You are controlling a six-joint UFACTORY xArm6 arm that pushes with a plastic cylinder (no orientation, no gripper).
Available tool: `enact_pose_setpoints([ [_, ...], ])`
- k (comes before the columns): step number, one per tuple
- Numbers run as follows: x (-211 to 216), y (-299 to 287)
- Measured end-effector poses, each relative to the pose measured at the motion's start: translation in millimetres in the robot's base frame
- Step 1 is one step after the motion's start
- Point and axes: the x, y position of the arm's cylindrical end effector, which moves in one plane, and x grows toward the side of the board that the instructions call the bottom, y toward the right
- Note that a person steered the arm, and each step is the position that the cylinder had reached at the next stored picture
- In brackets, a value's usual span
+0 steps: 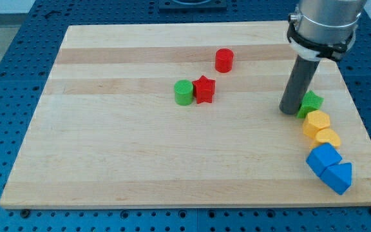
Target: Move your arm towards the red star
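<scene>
Positioned at the board's (108, 161) right side, my tip (290, 111) touches the green star (312, 102); it holds nothing. Target: red star (204, 89), well apart toward the view's left, slightly higher, touching the green cylinder (183, 92).

- Bright, even light is falling from overhead, leaving the wooden board (172, 154) evenly lit.
- My tip (289, 111) is casting only a faint, soft shadow at its base.
- Mild glare is showing on the metal collar (321, 26) above my tip.
- Everything is staying sharp; no edge distortion is showing.
</scene>
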Motion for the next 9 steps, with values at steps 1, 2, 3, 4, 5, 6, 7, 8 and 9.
enact_pose_setpoints([
  [1,0.0,-33.7],
  [2,0.0,-67.0],
  [3,2.2,-101.6],
  [4,8.1,-119.5],
  [5,10.2,-135.8],
  [6,8.9,-162.1],
  [7,-1.0,-178.1],
  [8,1.0,-183.8],
  [9,-30.9,-185.0],
])
